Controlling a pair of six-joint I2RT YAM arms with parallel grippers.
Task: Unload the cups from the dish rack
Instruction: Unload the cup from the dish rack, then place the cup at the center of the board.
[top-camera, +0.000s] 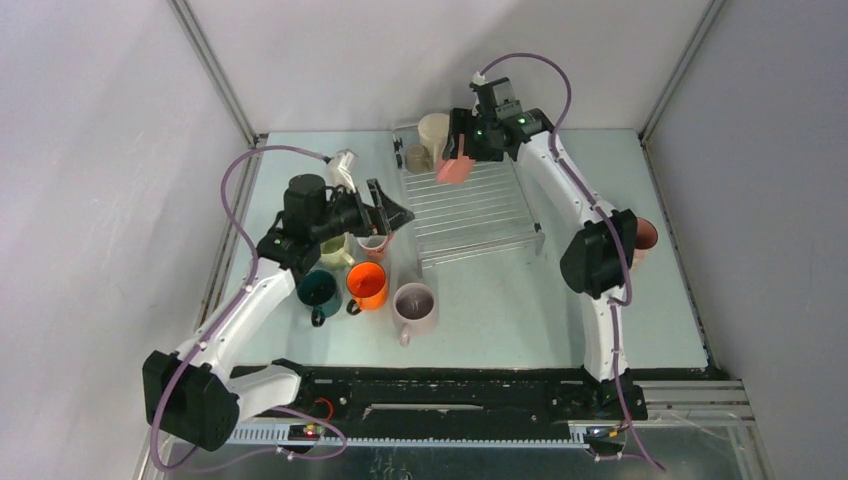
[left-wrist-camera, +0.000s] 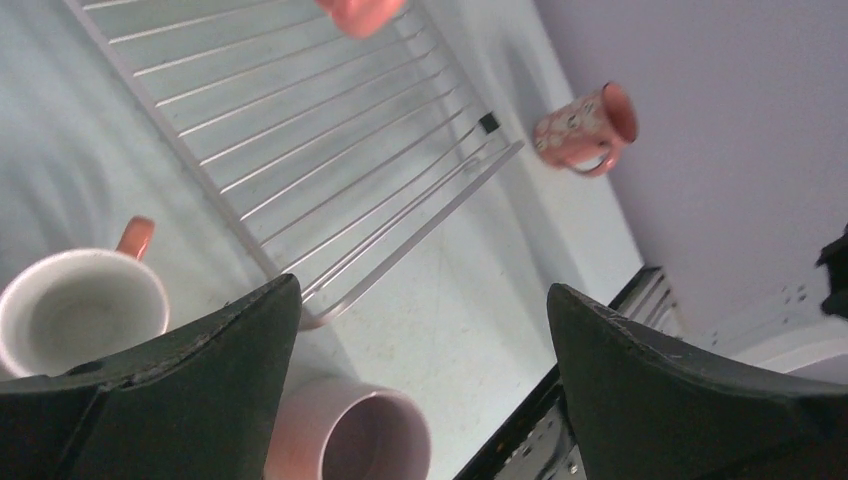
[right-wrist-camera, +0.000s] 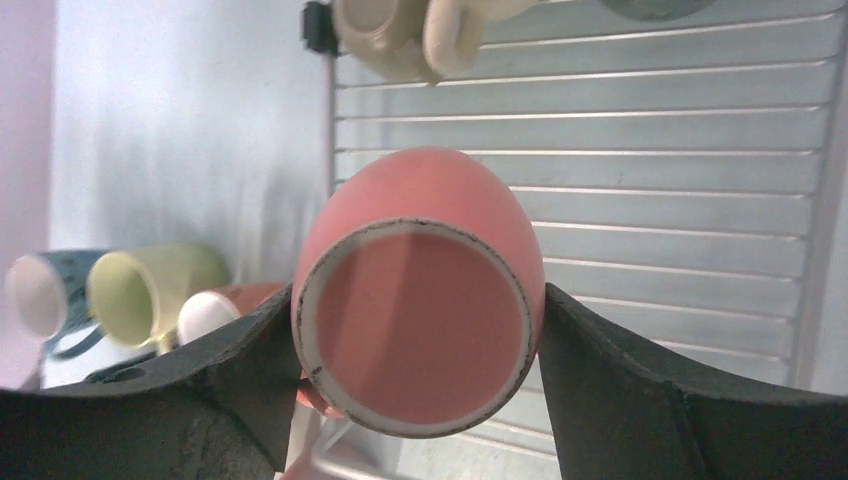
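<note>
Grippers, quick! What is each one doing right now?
Left gripper: open, holding nothing.
Right gripper: closed on the pink cup.

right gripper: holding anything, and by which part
The right gripper holds a pink cup by its body, one finger on each side.
</note>
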